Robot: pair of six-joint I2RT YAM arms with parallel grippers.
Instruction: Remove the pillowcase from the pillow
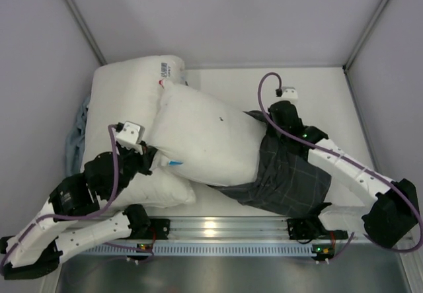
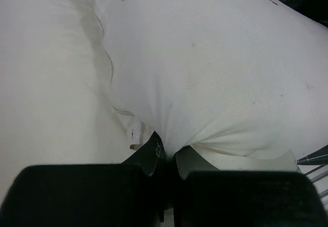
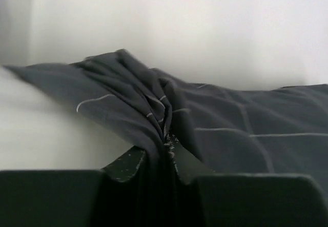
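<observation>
Right claw (image 3: 166, 144) is pinching a bunched fold of the pillowcase (image 3: 246, 129) along its far edge. Left claw (image 2: 165, 155) is clamped on a corner of the pillow (image 2: 215, 73). I read that as an anchor against a pull: one side pins the filling while the other drags the cover off. Most of the pillow lies bare, its left end resting on a second, red-logo pillow (image 1: 122, 94); only its right end sits inside the case. Bare tabletop (image 1: 324, 88) rightward offers pulling room before the side wall (image 1: 390, 94); the near rail (image 1: 225, 230) runs close.
</observation>
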